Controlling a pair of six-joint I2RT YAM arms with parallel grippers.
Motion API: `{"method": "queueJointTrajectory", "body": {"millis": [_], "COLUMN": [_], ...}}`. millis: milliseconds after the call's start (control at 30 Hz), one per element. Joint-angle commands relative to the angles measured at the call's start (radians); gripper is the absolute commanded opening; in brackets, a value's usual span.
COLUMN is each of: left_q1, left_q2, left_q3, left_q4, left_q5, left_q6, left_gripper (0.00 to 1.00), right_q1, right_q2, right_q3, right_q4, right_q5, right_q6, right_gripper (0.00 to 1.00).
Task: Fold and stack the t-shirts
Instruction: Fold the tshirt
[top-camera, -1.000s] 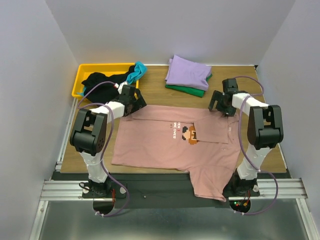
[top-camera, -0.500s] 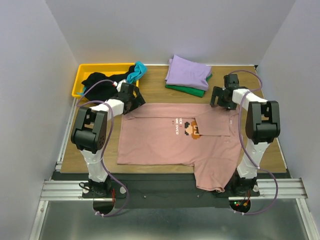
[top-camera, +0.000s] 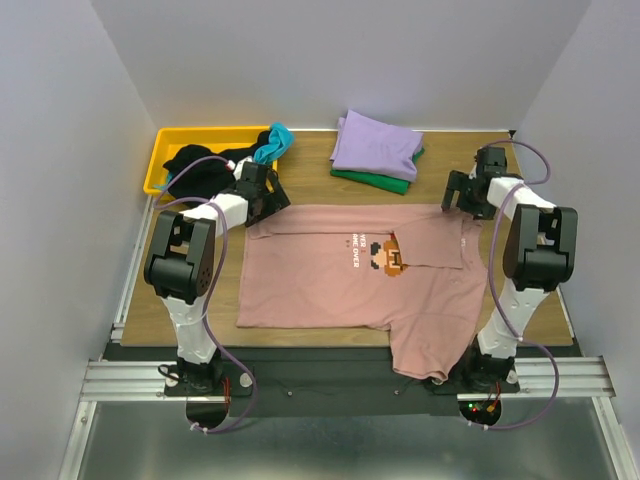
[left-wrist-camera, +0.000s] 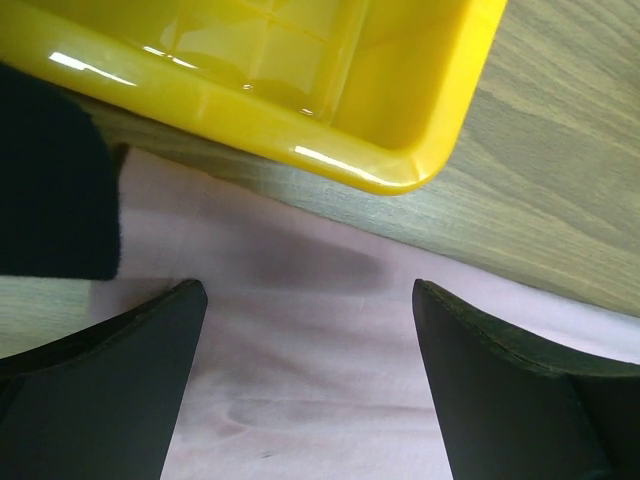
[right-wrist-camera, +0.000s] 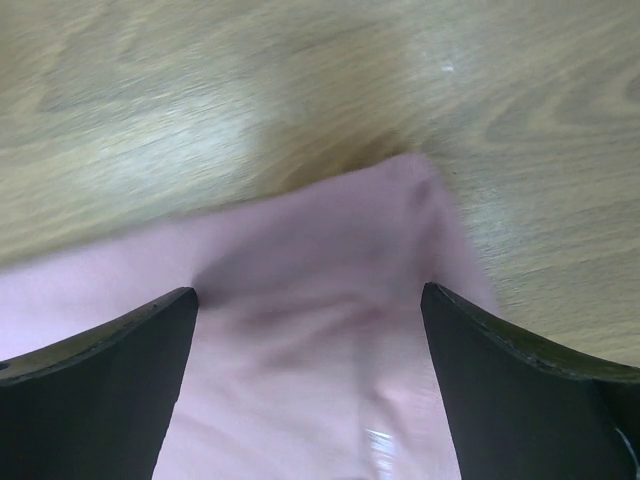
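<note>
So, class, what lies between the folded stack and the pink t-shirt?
Only bare wooden table separates the stack from the pink t-shirt; the top view shows it.

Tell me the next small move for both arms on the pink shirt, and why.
Probably shift both open grippers first. The left gripper and right gripper are open, each with both fingers over the pink shirt, just inside its far edge, one near each far corner. The shirt lies spread out, so gripping that edge looks like the way to start a fold.
</note>
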Motion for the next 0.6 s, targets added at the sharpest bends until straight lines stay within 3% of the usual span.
{"method": "queueJointTrajectory", "body": {"millis": [0, 200, 367, 567], "left_q1": [0.024, 0.024, 0.023, 0.013], "left_q2": [-0.005, -0.083, -0.178, -0.269], "left_q3": [0.031, 0.070, 0.036, -0.100], "left_q4": [-0.105, -0.145, -0.147, -0.110], "left_q5": [-0.052, -0.084, -0.072, -0.050], "left_q6": [0.044, 0.053, 0.048, 0.041], "left_gripper": [0.97, 0.98, 0.98, 0.98], "right_q1": [-0.020, -0.018, 0.000, 0.144], "right_q2": [-0.123, -0.231, -0.320, -0.381], "right_q3": [0.021, -0.019, -0.119, -0.248], "right_q4": [-0.003, -0.017, -0.026, -0.023], "right_q5": [-0.114, -0.140, -0.274, -0.170], "right_q6": [-0.057, -0.028, 0.033, 0.079], "right_gripper": [1.00, 1.00, 1.00, 1.00]}}
